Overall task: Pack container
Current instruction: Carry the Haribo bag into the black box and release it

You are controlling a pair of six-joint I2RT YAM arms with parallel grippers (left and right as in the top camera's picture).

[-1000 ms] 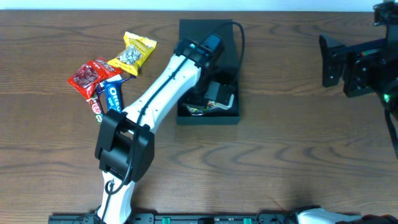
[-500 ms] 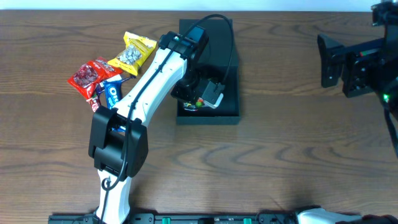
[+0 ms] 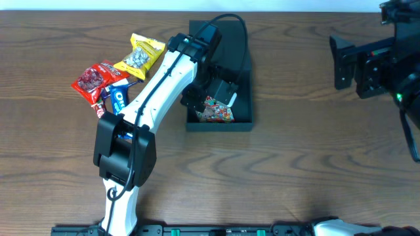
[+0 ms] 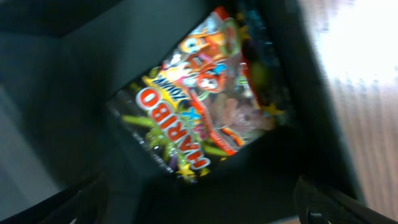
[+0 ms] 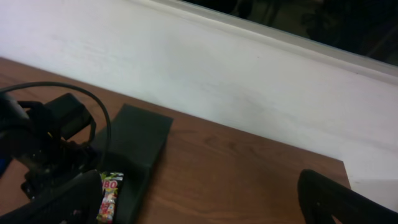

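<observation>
The container (image 3: 220, 123) is a dark, shallow box with its lid (image 3: 226, 36) folded back flat behind it. A colourful Haribo gummy packet (image 3: 217, 110) lies inside it on the floor. My left gripper (image 3: 210, 95) hovers just over the box, open, holding nothing. In the left wrist view the Haribo packet (image 4: 205, 112) lies flat below my left gripper (image 4: 199, 211), apart from its fingertips (image 4: 329, 202). My right gripper (image 3: 341, 62) hangs open and empty far to the right. From the right wrist view, the container (image 5: 134, 143) is at lower left of my right gripper (image 5: 199, 205).
Several snack packets lie left of the box: a yellow one (image 3: 140, 56), a red one (image 3: 95, 78), a blue Oreo pack (image 3: 118, 99) and a small red bar (image 3: 102, 113). The left arm (image 3: 157, 98) spans from the table's front edge to the box. A white wall (image 5: 236, 81) borders the table's far edge.
My left gripper has opened and let go of the Haribo packet, which now lies in the container. The right arm shifted slightly left.
</observation>
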